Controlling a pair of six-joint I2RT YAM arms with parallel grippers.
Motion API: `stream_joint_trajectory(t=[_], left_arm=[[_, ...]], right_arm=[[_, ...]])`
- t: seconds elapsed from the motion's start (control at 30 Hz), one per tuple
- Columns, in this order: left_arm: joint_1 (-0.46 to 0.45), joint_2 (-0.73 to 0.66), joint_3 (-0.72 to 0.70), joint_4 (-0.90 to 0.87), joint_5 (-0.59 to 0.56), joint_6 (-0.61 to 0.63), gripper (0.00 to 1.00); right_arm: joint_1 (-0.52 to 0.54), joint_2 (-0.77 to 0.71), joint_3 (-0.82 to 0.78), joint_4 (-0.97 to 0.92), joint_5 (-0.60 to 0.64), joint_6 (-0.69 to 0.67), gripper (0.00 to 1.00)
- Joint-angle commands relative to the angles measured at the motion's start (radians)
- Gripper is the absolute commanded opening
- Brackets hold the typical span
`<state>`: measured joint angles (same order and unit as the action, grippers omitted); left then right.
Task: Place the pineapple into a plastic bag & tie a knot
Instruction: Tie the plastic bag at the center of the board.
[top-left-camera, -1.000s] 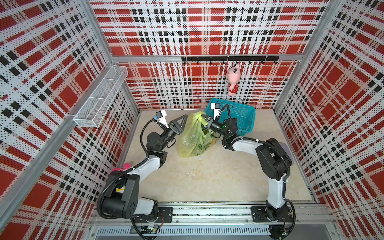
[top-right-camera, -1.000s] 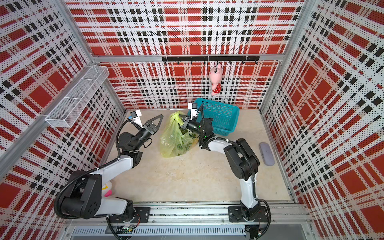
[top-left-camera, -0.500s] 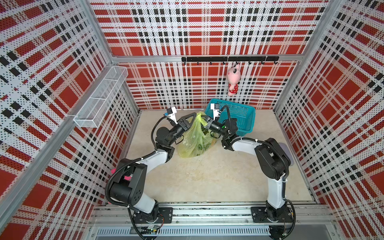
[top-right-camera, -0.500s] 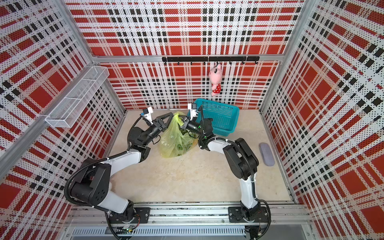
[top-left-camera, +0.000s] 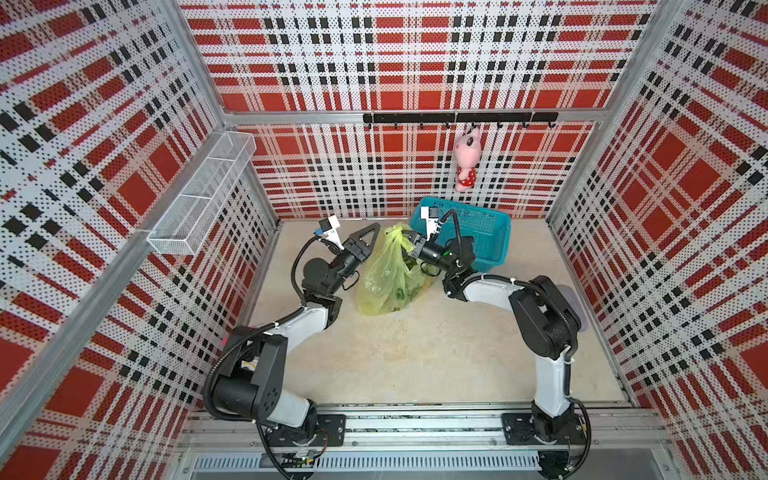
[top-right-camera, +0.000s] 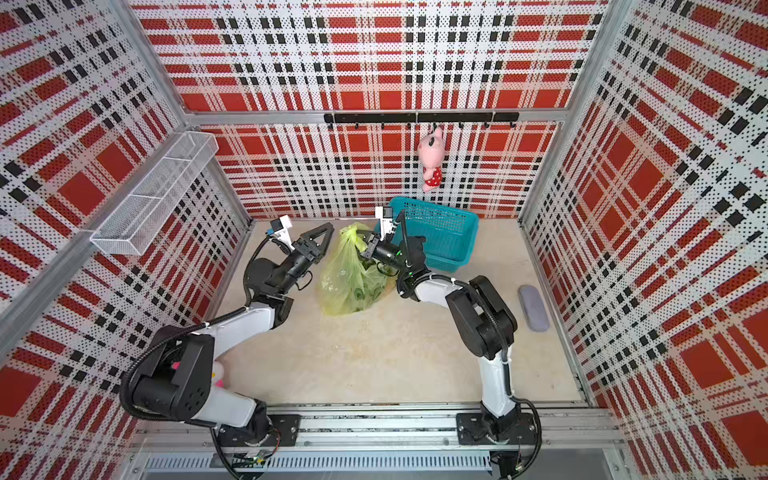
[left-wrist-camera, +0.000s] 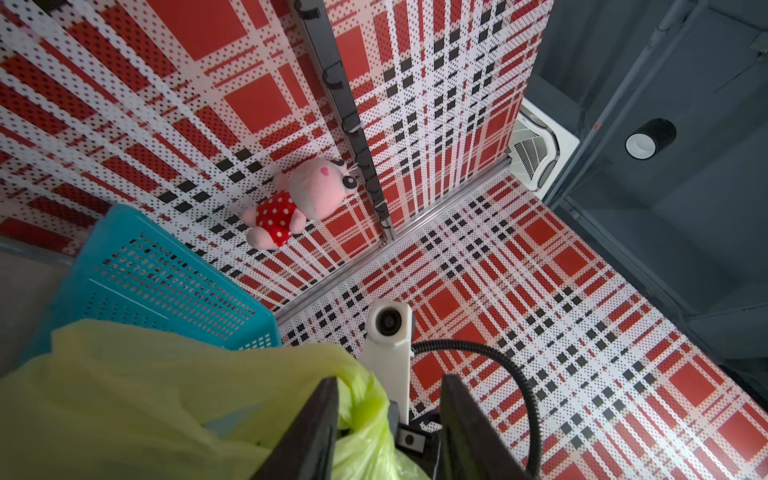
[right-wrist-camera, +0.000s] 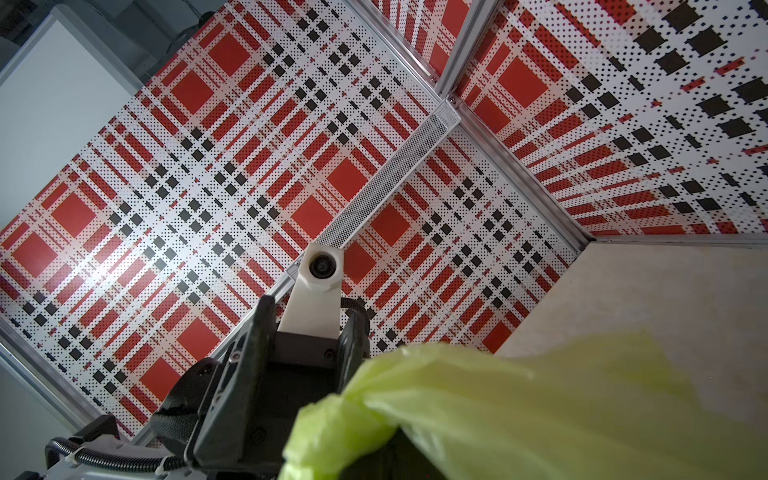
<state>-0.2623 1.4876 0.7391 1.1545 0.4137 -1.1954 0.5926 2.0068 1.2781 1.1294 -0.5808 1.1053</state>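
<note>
The yellow-green plastic bag (top-left-camera: 388, 276) (top-right-camera: 347, 278) stands on the table, pulled up into a bunched top (top-left-camera: 398, 237). I cannot tell whether that bunch is a knot. Dark green shapes show through the plastic; the pineapple itself is not plainly visible. My right gripper (top-left-camera: 409, 243) (top-right-camera: 365, 242) is shut on the bag's top from the basket side, and the bunched plastic (right-wrist-camera: 353, 415) hides its jaws in the right wrist view. My left gripper (left-wrist-camera: 390, 379) (top-left-camera: 372, 237) is open, with its fingers just short of the bunch (left-wrist-camera: 365, 415).
A teal mesh basket (top-left-camera: 478, 237) (left-wrist-camera: 158, 278) stands just behind the right gripper. A pink plush toy (top-left-camera: 465, 166) hangs from the hook rail on the back wall. A white wire shelf (top-left-camera: 203, 195) juts from the left wall. A grey oblong (top-right-camera: 533, 307) lies at the right edge.
My left arm is still beside the bag's bunched top, and its jaws have narrowed a little. The right gripper has held still.
</note>
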Motion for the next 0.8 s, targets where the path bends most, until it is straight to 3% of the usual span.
stream_joint_trajectory(t=[0.0, 0.33, 0.77], left_arm=[[-0.002, 0.009, 0.014, -0.042, -0.039, 0.041, 0.46], [-0.036, 0.095, 0.100, -0.051, 0.027, 0.040, 0.44], [-0.049, 0.096, 0.101, -0.050, 0.073, 0.053, 0.29]], right_arm=[[0.003, 0.014, 0.032, 0.064, -0.008, 0.012, 0.00], [0.003, 0.016, 0.038, 0.060, -0.020, 0.014, 0.00], [0.003, 0.030, 0.062, 0.054, -0.034, 0.021, 0.00]])
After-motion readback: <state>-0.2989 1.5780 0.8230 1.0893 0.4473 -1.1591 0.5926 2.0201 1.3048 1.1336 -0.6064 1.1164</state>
